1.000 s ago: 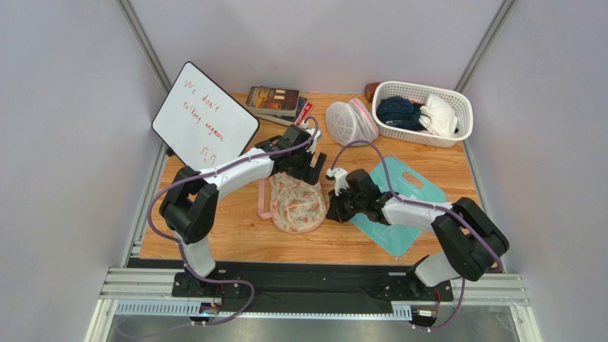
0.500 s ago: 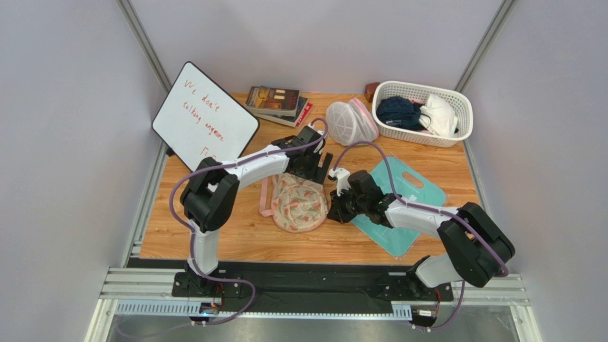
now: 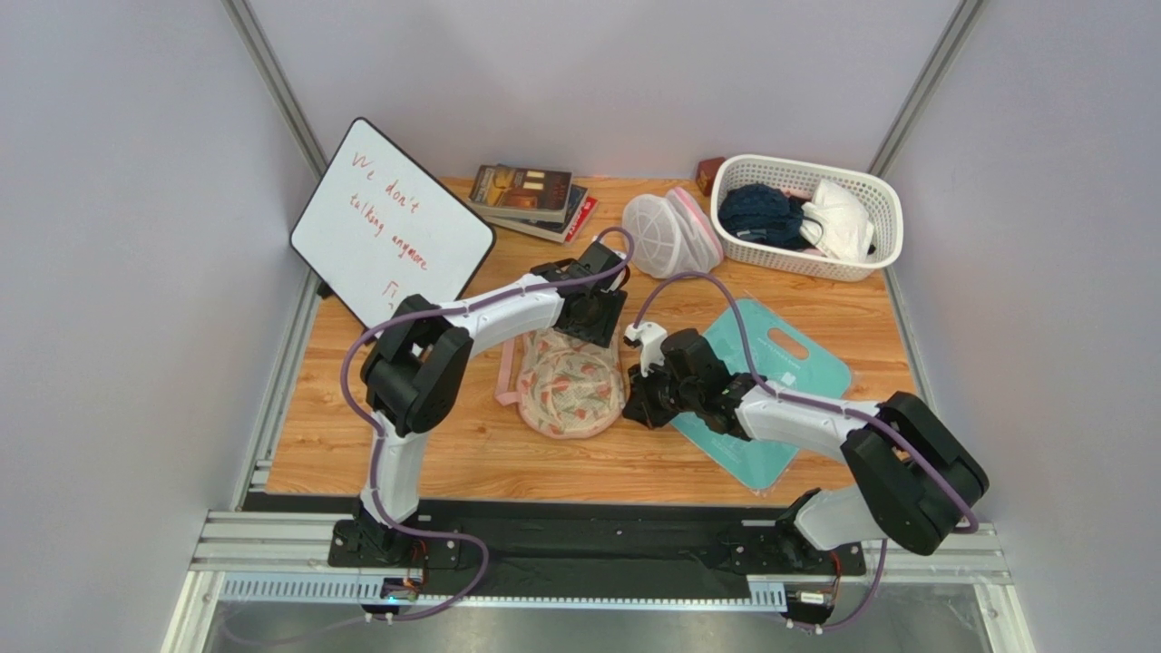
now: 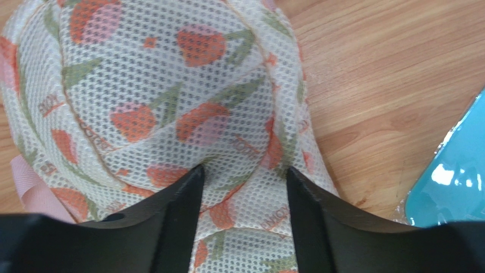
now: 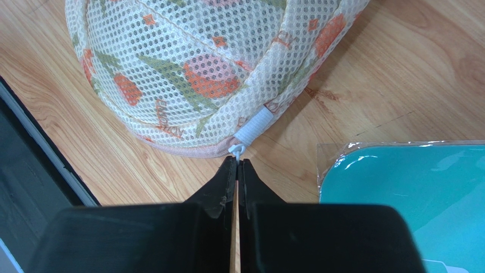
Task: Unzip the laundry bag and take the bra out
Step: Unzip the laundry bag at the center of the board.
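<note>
The laundry bag (image 3: 570, 388) is a cream mesh pouch with orange flowers and a pink strap (image 3: 507, 374), lying mid-table. The bra is hidden. My left gripper (image 3: 586, 331) sits on the bag's far side. In the left wrist view its fingers (image 4: 185, 193) stand partly closed and press into the laundry bag (image 4: 171, 85), with mesh lying between them, not yet pinched. My right gripper (image 3: 641, 404) is at the bag's right edge. In the right wrist view the gripper (image 5: 237, 161) is shut on the white zipper pull (image 5: 236, 149) at the pink rim of the laundry bag (image 5: 199, 68).
A teal mat (image 3: 784, 361) lies under the right arm. At the back stand a whiteboard (image 3: 391, 225), stacked books (image 3: 532, 197), a white mesh dome bag (image 3: 668, 234) and a white basket (image 3: 818, 261) of clothes.
The left arm came down onto the bag's far side, and its jaws narrowed onto the mesh. The right gripper stayed shut on the zipper pull, hardly moving.
</note>
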Action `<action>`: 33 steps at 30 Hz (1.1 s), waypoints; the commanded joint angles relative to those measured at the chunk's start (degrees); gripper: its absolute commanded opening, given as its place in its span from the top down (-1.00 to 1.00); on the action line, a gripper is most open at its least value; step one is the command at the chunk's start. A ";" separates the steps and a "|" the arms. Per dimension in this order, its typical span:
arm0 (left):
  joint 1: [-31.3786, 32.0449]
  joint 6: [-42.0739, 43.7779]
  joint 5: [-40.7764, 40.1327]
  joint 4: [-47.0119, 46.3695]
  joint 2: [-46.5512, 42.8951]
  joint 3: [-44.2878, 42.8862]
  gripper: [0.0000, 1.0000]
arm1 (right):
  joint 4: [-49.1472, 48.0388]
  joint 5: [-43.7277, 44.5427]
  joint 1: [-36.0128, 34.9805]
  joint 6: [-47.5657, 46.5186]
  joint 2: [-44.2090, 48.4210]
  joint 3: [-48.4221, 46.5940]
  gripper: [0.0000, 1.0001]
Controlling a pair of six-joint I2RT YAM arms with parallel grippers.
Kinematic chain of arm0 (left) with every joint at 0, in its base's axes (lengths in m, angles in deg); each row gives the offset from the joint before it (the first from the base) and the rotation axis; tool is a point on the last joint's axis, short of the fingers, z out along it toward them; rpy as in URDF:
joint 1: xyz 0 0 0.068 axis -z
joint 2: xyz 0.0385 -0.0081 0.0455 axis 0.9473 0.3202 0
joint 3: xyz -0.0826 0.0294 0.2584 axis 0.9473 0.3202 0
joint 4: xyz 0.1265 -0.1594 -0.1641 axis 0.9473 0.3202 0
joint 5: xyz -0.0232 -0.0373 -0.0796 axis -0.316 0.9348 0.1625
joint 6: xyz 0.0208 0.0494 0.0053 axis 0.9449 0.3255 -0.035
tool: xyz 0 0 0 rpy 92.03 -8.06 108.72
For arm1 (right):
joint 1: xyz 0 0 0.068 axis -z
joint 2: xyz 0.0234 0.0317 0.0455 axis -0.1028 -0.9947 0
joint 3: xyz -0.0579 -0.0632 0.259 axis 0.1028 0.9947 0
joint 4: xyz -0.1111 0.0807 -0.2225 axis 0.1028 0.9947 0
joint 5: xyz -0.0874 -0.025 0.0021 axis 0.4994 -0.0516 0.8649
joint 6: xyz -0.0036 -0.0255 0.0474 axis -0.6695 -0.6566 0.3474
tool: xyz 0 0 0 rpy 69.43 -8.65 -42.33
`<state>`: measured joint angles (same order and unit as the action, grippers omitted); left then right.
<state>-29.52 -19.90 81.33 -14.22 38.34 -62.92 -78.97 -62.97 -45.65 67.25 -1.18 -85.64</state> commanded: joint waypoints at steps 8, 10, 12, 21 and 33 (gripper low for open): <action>0.65 0.53 -1.89 1.47 2.10 0.47 0.63 | -2.63 2.34 -2.97 3.00 3.03 0.72 1.00; 0.65 0.62 -1.89 1.47 2.01 0.56 0.87 | -2.54 2.95 -3.23 3.44 3.30 0.98 1.00; 0.65 0.62 -2.15 1.47 1.92 0.65 1.00 | -2.37 3.48 -3.58 3.88 3.48 1.15 1.00; 0.65 -0.52 -2.95 1.56 1.84 0.83 1.00 | -1.93 6.47 -8.24 6.52 3.83 1.25 1.00; 0.56 -1.92 -2.95 0.59 2.10 0.65 1.00 | -1.48 10.60 -14.30 11.70 6.29 2.30 1.00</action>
<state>-28.93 -20.38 79.23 -14.04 38.89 -62.92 -79.02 -52.59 -57.74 75.65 3.80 -84.07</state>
